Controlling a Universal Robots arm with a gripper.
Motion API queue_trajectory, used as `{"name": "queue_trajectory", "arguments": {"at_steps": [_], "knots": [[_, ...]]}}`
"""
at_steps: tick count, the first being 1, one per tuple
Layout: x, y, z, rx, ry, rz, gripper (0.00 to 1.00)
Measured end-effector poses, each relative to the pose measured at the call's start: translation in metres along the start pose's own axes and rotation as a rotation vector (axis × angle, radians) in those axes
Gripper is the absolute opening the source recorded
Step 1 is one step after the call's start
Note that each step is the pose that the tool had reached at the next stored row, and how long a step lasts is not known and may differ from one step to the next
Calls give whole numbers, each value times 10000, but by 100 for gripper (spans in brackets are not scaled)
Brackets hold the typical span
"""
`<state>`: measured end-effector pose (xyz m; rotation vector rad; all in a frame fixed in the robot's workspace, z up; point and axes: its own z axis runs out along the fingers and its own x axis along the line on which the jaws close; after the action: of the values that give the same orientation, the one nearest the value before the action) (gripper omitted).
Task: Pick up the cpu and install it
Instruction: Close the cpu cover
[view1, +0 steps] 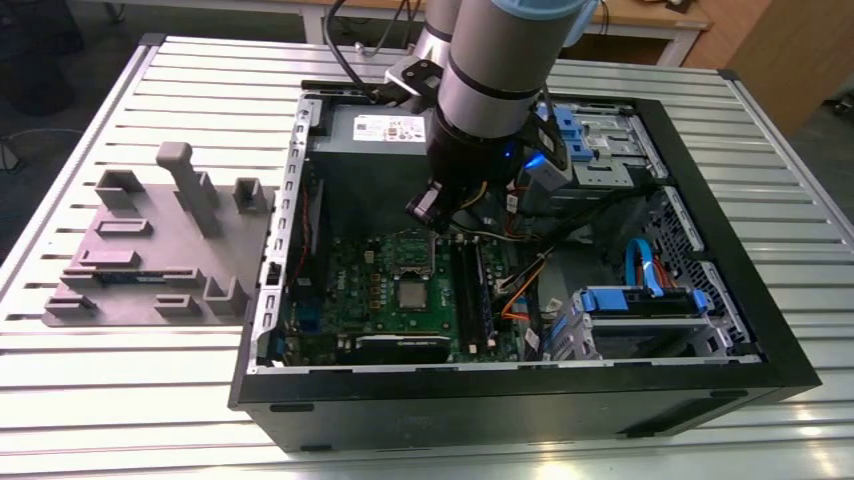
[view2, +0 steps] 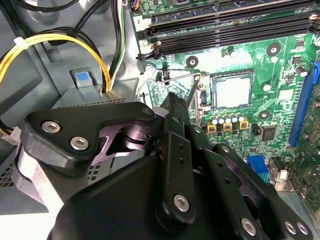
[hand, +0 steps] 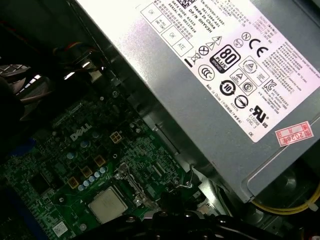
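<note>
The cpu (view1: 411, 292) lies flat in its socket on the green motherboard (view1: 360, 300) inside the open computer case. Its silver-grey top shows in both wrist views (view2: 231, 92) (hand: 106, 205). A thin wire lever (view2: 181, 75) stands beside the socket. My gripper (view1: 430, 212) hangs above the board, between the cpu and the power supply, and is apart from the cpu. Its black linkage (view2: 174, 102) points toward the board, with nothing seen held.
A big grey power supply (view1: 380, 130) (hand: 225, 75) with a white label stands close behind the gripper. Memory slots (view2: 225, 25), yellow and black cables (view2: 60, 42) and blue drive bays (view1: 641, 300) crowd the case. A grey fixture plate (view1: 147, 250) lies at the exterior view's left.
</note>
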<state>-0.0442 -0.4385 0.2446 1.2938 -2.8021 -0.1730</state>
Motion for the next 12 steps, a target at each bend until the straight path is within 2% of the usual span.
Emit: {"name": "queue_trajectory", "arguments": {"at_steps": [12], "knots": [[45, -39, -5, 0, 1, -8, 10]]}}
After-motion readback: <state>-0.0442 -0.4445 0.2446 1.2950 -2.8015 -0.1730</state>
